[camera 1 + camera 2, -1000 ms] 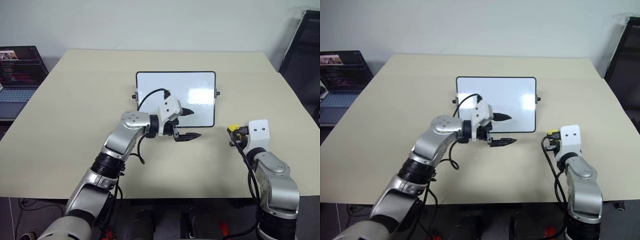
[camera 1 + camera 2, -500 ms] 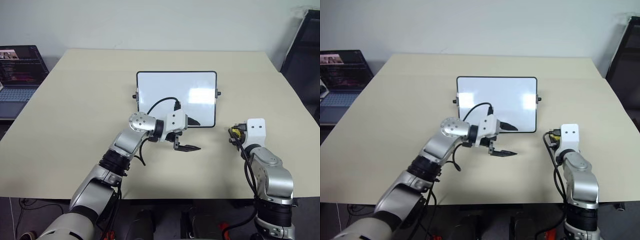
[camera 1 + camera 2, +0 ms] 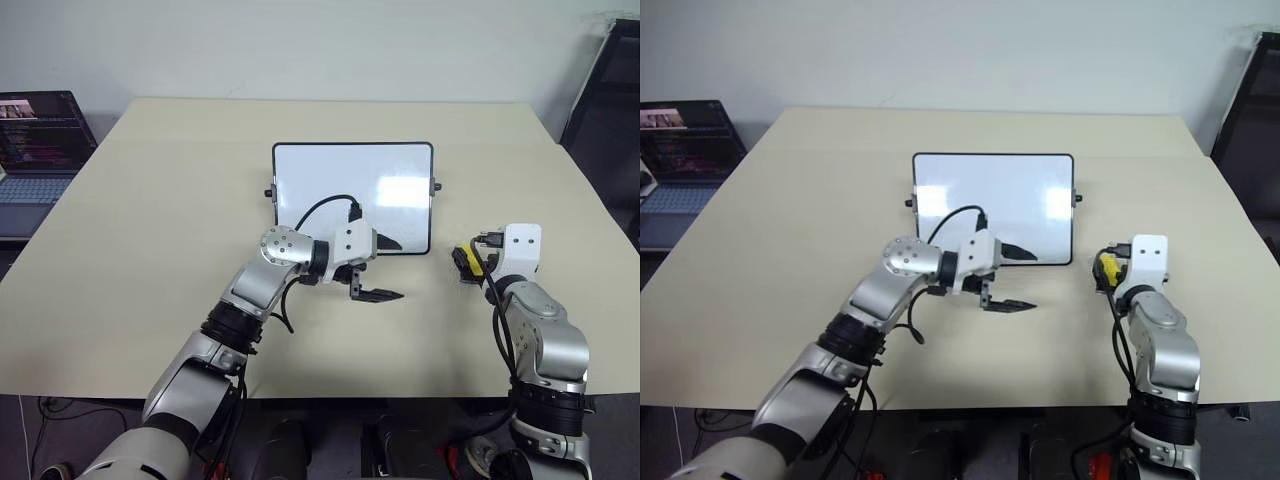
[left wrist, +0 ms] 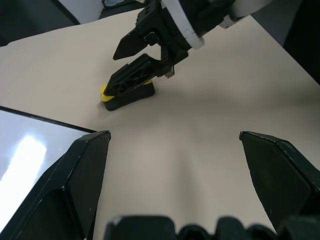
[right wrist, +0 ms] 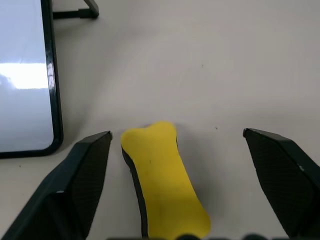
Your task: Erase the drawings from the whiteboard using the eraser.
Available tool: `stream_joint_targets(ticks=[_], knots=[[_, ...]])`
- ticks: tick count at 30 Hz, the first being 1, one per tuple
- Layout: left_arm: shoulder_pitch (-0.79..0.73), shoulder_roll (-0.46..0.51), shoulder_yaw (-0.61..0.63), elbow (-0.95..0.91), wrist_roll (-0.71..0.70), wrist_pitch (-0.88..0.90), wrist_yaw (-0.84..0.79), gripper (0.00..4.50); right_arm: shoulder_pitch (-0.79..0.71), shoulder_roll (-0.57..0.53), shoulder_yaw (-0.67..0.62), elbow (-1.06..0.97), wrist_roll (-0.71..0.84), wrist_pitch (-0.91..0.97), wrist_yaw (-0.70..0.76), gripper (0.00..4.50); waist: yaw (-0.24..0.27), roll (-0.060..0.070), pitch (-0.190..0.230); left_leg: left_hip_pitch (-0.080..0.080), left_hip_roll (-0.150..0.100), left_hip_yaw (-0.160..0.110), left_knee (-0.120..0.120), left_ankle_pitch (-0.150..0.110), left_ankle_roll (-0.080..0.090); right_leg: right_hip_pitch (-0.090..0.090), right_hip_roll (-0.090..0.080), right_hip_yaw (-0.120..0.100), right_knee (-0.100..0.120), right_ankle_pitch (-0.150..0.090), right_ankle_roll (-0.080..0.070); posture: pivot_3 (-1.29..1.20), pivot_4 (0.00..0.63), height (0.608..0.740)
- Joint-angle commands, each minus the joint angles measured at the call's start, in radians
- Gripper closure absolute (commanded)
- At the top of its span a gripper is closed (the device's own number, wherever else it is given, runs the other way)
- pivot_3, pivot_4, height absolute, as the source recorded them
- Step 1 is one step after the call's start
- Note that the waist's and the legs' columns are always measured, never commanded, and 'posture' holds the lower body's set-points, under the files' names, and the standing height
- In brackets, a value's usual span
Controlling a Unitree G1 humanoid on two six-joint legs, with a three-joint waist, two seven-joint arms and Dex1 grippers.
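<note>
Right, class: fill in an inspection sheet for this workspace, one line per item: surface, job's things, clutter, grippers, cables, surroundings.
Surface: beige table, bare around the work.
Job's things: whiteboard stands mid-table, no drawings visible on it; yellow eraser lies on the table beside the board's right edge.
Clutter: nothing seen.
Grippers: left gripper open over the board's near edge, empty; right gripper open, fingers either side of the eraser, not clamped.
Cables: black cable loops over the left wrist.
Surroundings: laptop left of the table; dark panel far right.
</note>
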Motion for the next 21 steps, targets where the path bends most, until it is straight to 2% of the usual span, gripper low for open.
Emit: stream_joint_targets(ticks=[1, 8, 10, 13, 16, 19, 21], knots=[[0.031, 0.018, 0.082, -0.062, -0.036, 0.078, 0.069, 0.00, 0.027, -0.020, 0.026, -0.129, 0.042, -0.065, 0.036, 0.02, -0.001, 0.000, 0.000, 0.000, 0.000, 0.000, 0.000, 0.000, 0.000, 0.000, 0.000, 0.000, 0.000, 0.000, 0.000, 0.00, 0.150, 0.740], [0.275, 0.066, 0.228, -0.382, -0.107, 0.307, 0.250, 0.00, 0.228, -0.015, 0.094, -0.361, 0.097, -0.155, 0.084, 0.02, -0.005, 0.001, 0.000, 0.000, 0.001, -0.001, 0.000, 0.000, 0.000, 0.000, 0.000, 0.001, -0.001, 0.000, 0.000, 0.00, 0.150, 0.740], [0.379, 0.049, 0.298, -0.477, -0.105, 0.341, 0.367, 0.00, 0.307, 0.010, 0.114, -0.375, 0.127, -0.273, 0.118, 0.02, -0.003, 0.001, -0.001, -0.001, 0.001, -0.002, 0.000, 0.000, 0.000, 0.000, -0.002, 0.002, -0.001, 0.000, 0.000, 0.00, 0.150, 0.740], [0.510, -0.008, 0.403, -0.595, -0.076, 0.361, 0.567, 0.00, 0.394, 0.059, 0.106, -0.356, 0.160, -0.389, 0.118, 0.02, -0.001, 0.001, -0.001, 0.001, 0.001, -0.002, 0.001, 0.000, 0.000, 0.001, -0.006, 0.002, -0.001, 0.000, 0.000, 0.00, 0.150, 0.740], [0.630, -0.059, 0.471, -0.669, 0.000, 0.315, 0.748, 0.00, 0.468, 0.044, 0.120, -0.304, 0.127, -0.565, 0.152, 0.02, 0.002, 0.000, -0.001, 0.002, 0.001, -0.003, 0.001, 0.000, 0.000, 0.003, -0.006, 0.002, 0.000, 0.000, 0.000, 0.00, 0.150, 0.740], [0.710, -0.103, 0.504, -0.691, 0.065, 0.268, 0.883, 0.00, 0.495, 0.062, 0.115, -0.230, 0.156, -0.682, 0.168, 0.02, 0.007, 0.000, -0.002, 0.006, 0.001, -0.002, 0.001, 0.000, 0.000, 0.007, -0.006, 0.003, 0.000, 0.000, 0.001, 0.00, 0.150, 0.740], [0.731, -0.126, 0.481, -0.698, 0.109, 0.247, 0.942, 0.00, 0.486, 0.047, 0.092, -0.174, 0.178, -0.724, 0.186, 0.02, 0.009, -0.001, -0.001, 0.012, 0.001, -0.001, 0.001, 0.000, 0.000, 0.013, -0.006, 0.003, -0.001, -0.001, 0.002, 0.00, 0.150, 0.740]])
